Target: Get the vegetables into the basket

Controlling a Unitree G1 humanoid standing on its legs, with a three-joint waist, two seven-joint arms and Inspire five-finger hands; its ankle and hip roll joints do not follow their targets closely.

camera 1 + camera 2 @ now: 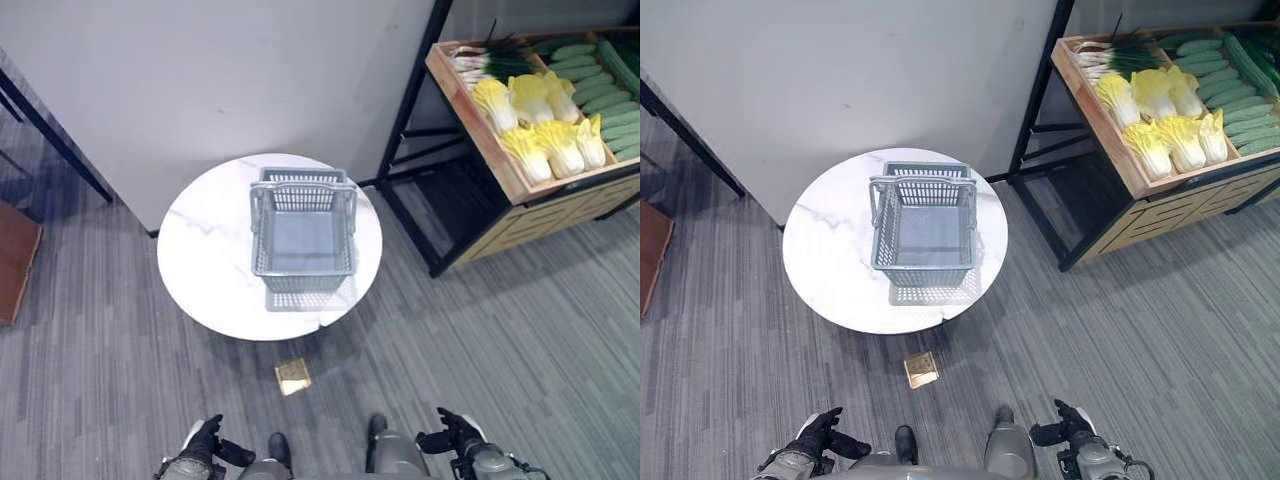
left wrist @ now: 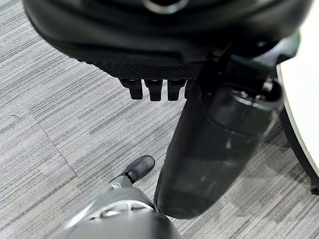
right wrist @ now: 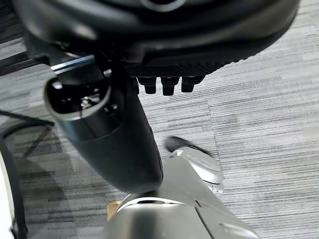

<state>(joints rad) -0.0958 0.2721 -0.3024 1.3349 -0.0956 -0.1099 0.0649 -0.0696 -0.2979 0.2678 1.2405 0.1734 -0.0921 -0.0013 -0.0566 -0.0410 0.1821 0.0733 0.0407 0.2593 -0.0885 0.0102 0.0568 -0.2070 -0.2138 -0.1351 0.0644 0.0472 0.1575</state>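
Note:
A grey plastic basket [image 1: 303, 232] stands empty on a round white table [image 1: 205, 250], its handles raised above the rim. The vegetables lie in a tilted wooden crate [image 1: 478, 120] on a black rack at the far right: yellow-green cabbages [image 1: 545, 120], green cucumbers [image 1: 605, 85] and spring onions [image 1: 485, 62]. My left hand [image 1: 205, 440] and right hand [image 1: 455, 432] hang low at the near edge, well short of the table. Both are open and hold nothing, which the left wrist view of the left hand [image 2: 214, 149] and the right wrist view of the right hand [image 3: 114, 139] confirm.
A brass floor plate [image 1: 292, 376] sits in the grey carpet between me and the table. The black rack frame [image 1: 415, 215] reaches the floor right of the table. A pale wall panel [image 1: 220, 80] stands behind, and a brown object [image 1: 15, 260] at the far left.

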